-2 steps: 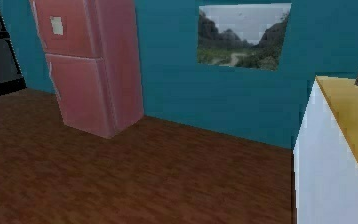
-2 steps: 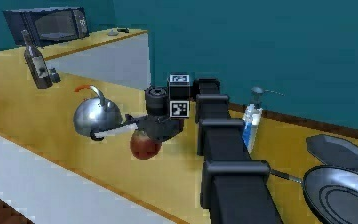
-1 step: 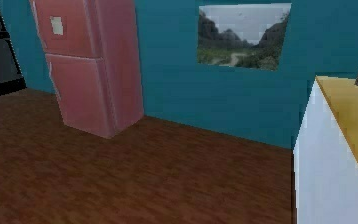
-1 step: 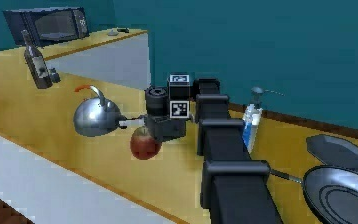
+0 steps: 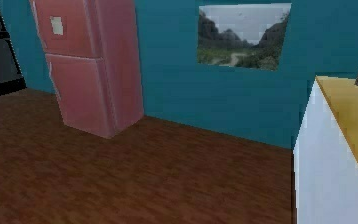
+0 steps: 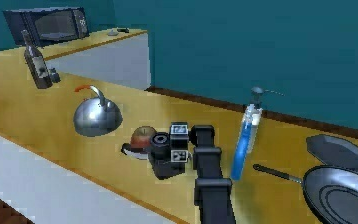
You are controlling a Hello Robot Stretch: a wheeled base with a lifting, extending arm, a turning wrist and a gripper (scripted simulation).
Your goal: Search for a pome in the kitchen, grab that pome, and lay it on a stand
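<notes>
We stand in a kitchen where a tall pink two-door fridge (image 5: 87, 65) backs onto the teal wall, and beside us runs a long yellow worktop on white cabinets (image 6: 47, 105). On a farther counter beyond the worktop's far left corner sits a black microwave oven (image 6: 47, 23). At the worktop's right end lies a dark round frying pan (image 6: 339, 192), with a dark, flat, angular plate behind it. Left of the middle, between the front and back edges, stands a domed silver kettle with an orange handle (image 6: 96, 115). A clear blue pump bottle (image 6: 248, 140) stands right of the middle, and a dark glass bottle (image 6: 35, 62) near the far left edge. The dark square arm (image 6: 213, 185) crosses the front edge, and the gripper (image 6: 152, 152) sits at a small round red-brown fruit (image 6: 144, 135), likely the pome, which lies near the front edge just right of the kettle. We cannot tell how the fingers stand, nor whether they hold anything. We judge the search done, the grab at best under way, and the lift and the laying on a stand left to do.
</notes>
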